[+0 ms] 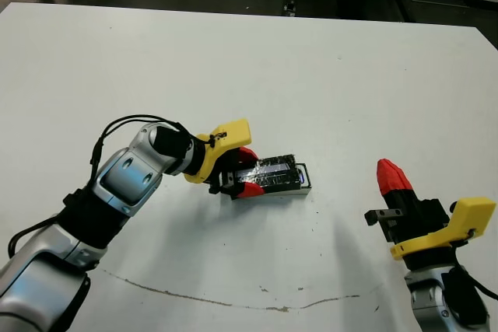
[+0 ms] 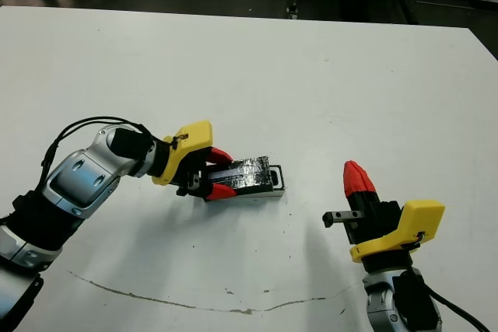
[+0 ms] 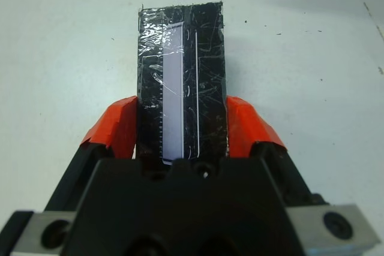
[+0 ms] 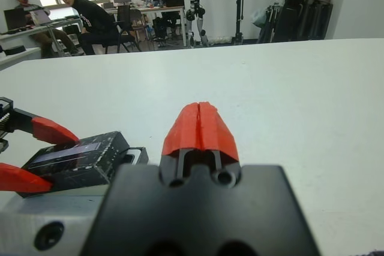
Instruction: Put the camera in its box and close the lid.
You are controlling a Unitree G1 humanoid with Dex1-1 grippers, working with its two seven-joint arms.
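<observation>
The left end effector [image 1: 240,176] clamps the lid [image 3: 181,82] by its long sides, holding it offset over the box [image 1: 302,185] mid-bench [image 1: 327,75]. The right end effector [image 4: 200,129], fingers pressed together, waits well apart.

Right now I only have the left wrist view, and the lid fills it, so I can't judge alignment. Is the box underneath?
Observer: Yes. The box sits under the lid, and its rim pokes out past the lid's far end.
Operator: Where's the right claw?
Observer: The right claw is shut, off to the right and apart from the box.
Operator: Can you see the camera?
Observer: Partly. Some of it shows at the box's far end, which the lid leaves uncovered.
</observation>
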